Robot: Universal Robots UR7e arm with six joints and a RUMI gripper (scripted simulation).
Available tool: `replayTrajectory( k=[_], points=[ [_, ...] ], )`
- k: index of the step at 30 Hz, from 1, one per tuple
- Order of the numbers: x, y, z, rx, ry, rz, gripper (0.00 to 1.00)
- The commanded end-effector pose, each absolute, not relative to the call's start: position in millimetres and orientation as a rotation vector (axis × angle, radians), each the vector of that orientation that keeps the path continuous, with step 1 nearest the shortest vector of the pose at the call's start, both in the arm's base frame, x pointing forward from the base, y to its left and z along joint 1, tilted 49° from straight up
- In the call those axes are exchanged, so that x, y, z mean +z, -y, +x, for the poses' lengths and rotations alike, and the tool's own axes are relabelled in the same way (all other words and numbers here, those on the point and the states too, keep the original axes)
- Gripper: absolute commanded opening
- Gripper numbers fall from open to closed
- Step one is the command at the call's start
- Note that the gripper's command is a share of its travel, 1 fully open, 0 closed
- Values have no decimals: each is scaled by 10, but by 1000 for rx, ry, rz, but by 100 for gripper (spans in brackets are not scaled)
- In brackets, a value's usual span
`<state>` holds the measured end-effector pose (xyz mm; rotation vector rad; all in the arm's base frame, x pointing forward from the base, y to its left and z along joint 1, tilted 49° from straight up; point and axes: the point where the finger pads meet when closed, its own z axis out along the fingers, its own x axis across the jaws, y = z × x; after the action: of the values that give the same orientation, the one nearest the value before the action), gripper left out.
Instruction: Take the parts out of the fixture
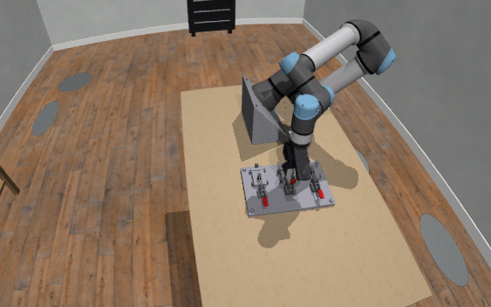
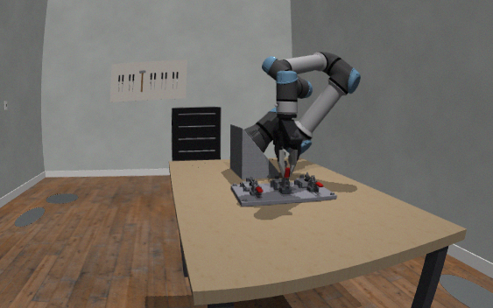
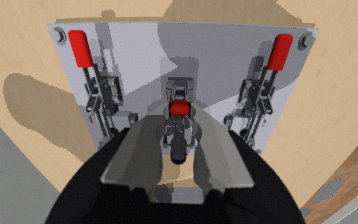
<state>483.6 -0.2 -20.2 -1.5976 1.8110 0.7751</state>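
Top view: the gripper (image 1: 292, 178) hangs over the middle of the grey fixture plate (image 1: 252, 205), which lies flat on the pale wooden table (image 1: 217, 262). Three clamps with red handles stand in a row on the plate. The parts themselves are too small to pick out here; I judge they sit under the clamps, none yet on the table.

Exterior view: the gripper (image 2: 286, 168) points straight down, clenched on the raised red handle (image 2: 286, 171) of the middle clamp. The outer two handles lie low. The risk, as I see it: a pull off the lever's natural arc could make the smooth rounded grip slip out, or drag the whole plate across the table.

Wrist view: two flat, matte grey fingers frame the middle clamp (image 3: 180, 92), its glossy red cap (image 3: 179, 106) seen end-on above a dark stem. The left handle (image 3: 80, 48) and right handle (image 3: 279, 51) are plain red cylinders on jointed steel linkages.
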Motion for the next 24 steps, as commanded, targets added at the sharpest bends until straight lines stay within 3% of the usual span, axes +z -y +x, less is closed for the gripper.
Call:
replayTrajectory(
  k=[1,24],
  points=[
    [-200,5,4836,774,-1811,-1597,0],
    [-200,1,4812,774,-1811,-1597,0]
  ],
)
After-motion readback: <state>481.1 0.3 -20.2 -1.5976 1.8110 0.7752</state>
